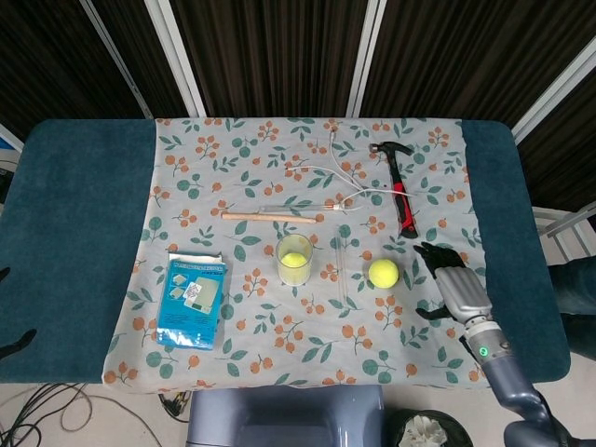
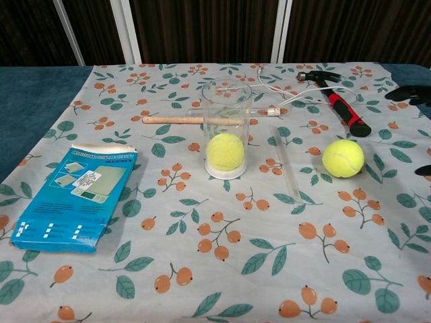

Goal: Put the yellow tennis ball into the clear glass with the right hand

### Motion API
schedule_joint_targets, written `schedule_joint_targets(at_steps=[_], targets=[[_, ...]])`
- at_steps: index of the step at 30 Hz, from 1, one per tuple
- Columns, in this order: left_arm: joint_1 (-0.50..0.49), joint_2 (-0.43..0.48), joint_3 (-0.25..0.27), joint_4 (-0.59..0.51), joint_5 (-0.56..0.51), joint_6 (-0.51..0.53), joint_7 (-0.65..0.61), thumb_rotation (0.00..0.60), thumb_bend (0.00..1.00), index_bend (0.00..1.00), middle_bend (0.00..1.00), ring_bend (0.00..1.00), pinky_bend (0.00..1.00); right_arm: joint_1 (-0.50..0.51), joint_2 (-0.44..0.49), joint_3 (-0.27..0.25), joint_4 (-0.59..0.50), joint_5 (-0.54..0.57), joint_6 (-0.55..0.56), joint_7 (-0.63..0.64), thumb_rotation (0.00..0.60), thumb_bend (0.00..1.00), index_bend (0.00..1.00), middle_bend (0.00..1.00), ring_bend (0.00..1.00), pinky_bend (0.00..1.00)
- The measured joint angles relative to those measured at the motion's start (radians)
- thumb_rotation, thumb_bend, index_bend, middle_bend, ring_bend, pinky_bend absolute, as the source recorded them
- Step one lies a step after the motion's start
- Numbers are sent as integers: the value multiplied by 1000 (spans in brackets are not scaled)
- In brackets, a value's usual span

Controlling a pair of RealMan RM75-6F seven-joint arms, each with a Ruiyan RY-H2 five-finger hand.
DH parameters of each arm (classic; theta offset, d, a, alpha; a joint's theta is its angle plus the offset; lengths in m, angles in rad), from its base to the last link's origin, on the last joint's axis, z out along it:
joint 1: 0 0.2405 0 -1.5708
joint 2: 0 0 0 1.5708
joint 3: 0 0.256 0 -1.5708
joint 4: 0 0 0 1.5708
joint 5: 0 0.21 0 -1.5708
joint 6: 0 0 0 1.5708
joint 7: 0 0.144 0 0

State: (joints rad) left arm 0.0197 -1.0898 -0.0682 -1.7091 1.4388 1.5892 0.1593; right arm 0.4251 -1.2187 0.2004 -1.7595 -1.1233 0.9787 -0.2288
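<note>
A yellow tennis ball point(image 1: 383, 272) point(image 2: 343, 158) lies on the floral cloth, right of the clear glass point(image 1: 294, 259) point(image 2: 226, 111). The glass stands upright and holds another yellow ball point(image 2: 225, 151) at its bottom. My right hand point(image 1: 453, 283) hovers just right of the loose ball, fingers spread, holding nothing; in the chest view only its dark fingertips point(image 2: 406, 94) show at the right edge. At the far left edge of the head view, dark fingertips point(image 1: 17, 343) of my left hand show, too little to judge.
A red-and-black hammer point(image 1: 399, 186) point(image 2: 338, 101) lies behind the ball. A wooden stick point(image 1: 272, 216), a white cable point(image 1: 337, 172) and a clear tube point(image 1: 341, 265) lie around the glass. A blue box point(image 1: 192, 298) point(image 2: 75, 195) sits at the left.
</note>
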Motion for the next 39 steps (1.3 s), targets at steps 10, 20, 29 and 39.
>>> schedule_joint_targets(at_steps=[10, 20, 29, 39], targets=[[-9, -3, -7, 3, -19, -16, 7, 600, 21, 135, 0, 0, 0, 113, -152, 23, 103, 183, -59, -121, 600, 232, 0, 0, 23, 40], [-16, -6, -13, 7, -40, -30, 12, 600, 20, 134, 0, 0, 0, 174, -292, 28, 231, 266, -40, -170, 600, 232, 110, 117, 181, 77], [-22, -6, -18, 8, -55, -41, 17, 600, 21, 133, 0, 0, 0, 201, -368, 35, 316, 292, 13, -202, 600, 234, 331, 237, 364, 266], [-20, -2, -16, 1, -59, -40, 21, 600, 21, 160, 0, 0, 0, 208, -387, 30, 353, 301, 38, -217, 600, 421, 574, 434, 565, 483]])
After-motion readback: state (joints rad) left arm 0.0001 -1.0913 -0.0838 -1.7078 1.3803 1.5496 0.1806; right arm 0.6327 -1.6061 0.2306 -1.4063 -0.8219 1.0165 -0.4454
